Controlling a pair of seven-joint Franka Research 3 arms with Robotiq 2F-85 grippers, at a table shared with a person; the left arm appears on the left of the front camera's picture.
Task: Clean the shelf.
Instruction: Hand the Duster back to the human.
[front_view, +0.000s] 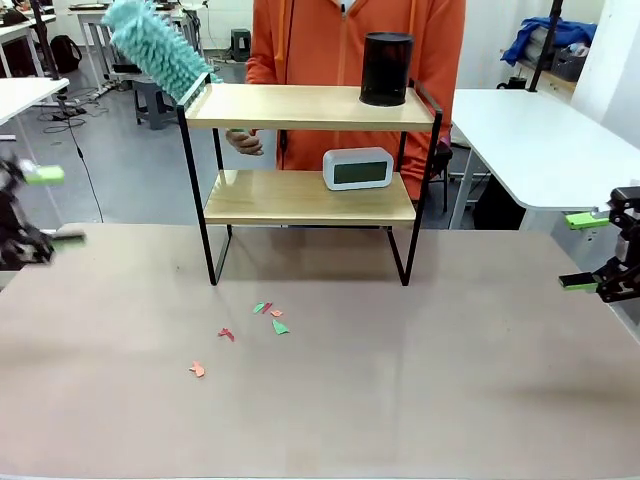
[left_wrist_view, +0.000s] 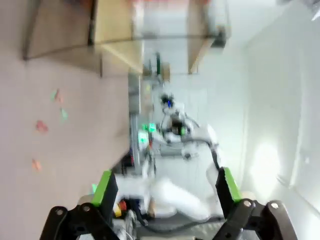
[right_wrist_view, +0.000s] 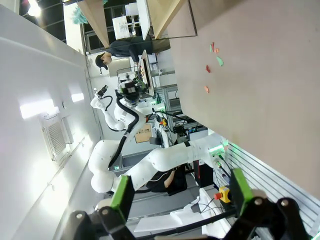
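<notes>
Shelf stands toward my desk's far edge; a person's duster touches its top board. I see left claw and right claw both spread, empty.

Right gripper wide open, green pads apart, nothing between them. Far beyond the fingertips: the table, paper scraps, then the shelf at the top edge.

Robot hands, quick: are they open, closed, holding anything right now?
Left hand: open, holding nothing.
Right hand: open, holding nothing.
</notes>
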